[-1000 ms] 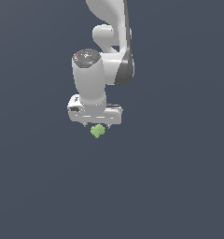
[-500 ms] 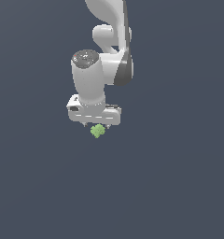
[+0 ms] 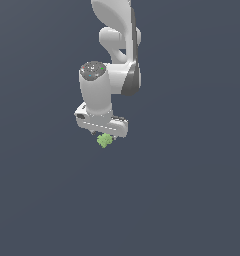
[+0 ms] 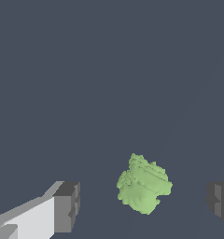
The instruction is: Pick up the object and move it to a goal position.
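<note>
The object [image 3: 105,140] is a small light-green lumpy thing lying on the dark grey floor. In the exterior view it sits right under the white gripper hand, in full view. My gripper [image 3: 107,135] points straight down over it. In the wrist view the object [image 4: 143,184] lies between the two dark finger pads [image 4: 67,206], nearer the right-hand one, with a gap on each side. The gripper [image 4: 144,203] is open and holds nothing.
The plain dark grey floor [image 3: 182,200] stretches all around. The white arm [image 3: 117,45] rises above the hand toward the top of the exterior view. No other objects show.
The hand has sunk slightly toward the object. The object has not moved.
</note>
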